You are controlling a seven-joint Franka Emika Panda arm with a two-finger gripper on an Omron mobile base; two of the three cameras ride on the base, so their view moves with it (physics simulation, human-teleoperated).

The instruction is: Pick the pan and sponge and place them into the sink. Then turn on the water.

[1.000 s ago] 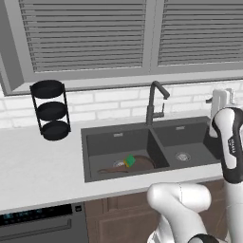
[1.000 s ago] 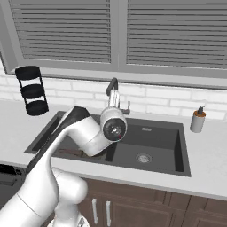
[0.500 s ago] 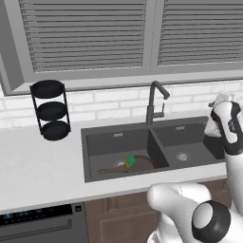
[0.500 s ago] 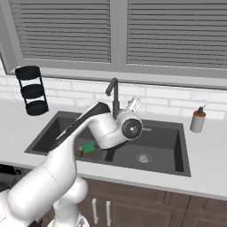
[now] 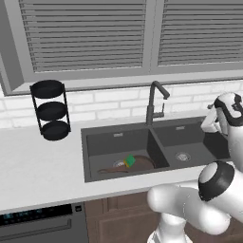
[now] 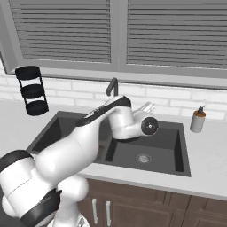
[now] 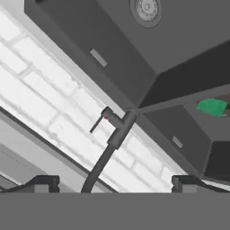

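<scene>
A black three-tier rack [image 5: 49, 110] stands on the white counter [image 5: 38, 166], a soap dispenser [image 6: 197, 119] far right
</scene>
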